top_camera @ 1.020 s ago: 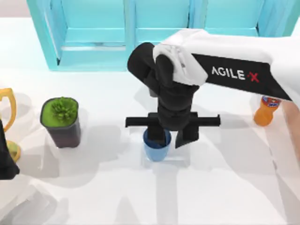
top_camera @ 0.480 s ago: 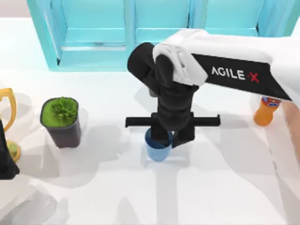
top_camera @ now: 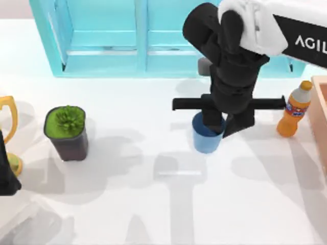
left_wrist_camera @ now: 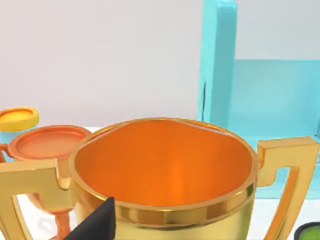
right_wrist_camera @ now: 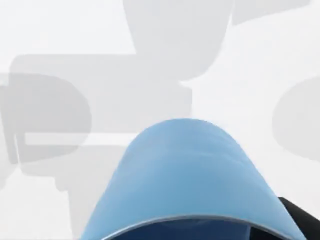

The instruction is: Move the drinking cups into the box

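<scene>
Cup (top_camera: 207,139) in plain blue, pinched at the rim by the right gripper (top_camera: 224,125): one finger down inside the mouth, the other (right_wrist_camera: 295,216) against the outer wall, closed narrow on that thin wall. Hangs straight below the tool, upright, and, judging by the shadow lying apart from it on the table (top_camera: 153,214), lifted clear of the surface. Seen from the right wrist as a smooth blue curve (right_wrist_camera: 185,175) right under the camera, bare white table beneath.

Likely light, stiff and empty; smooth and tapered, so probably slippery. Held by one side of the rim only, so liable to swing or twist in the pinch if moved sharply. Better carried slowly and level. A rim hold suits a handleless cup; squeezing across the whole body would risk sliding off the taper.

Box (top_camera: 322,117), pale wood-coloured, off to the gripper's right at the table's edge, only a wall in sight. Orange bottle (top_camera: 293,111) standing between gripper and box, near the tool's crossbar: worth passing above or around. Turquoise cabinet (top_camera: 138,35) close behind the tool. Potted plant (top_camera: 66,131) well away to the gripper's left.

Left arm (top_camera: 6,173) parked far out at the left, beside a gold trophy (left_wrist_camera: 165,170).
</scene>
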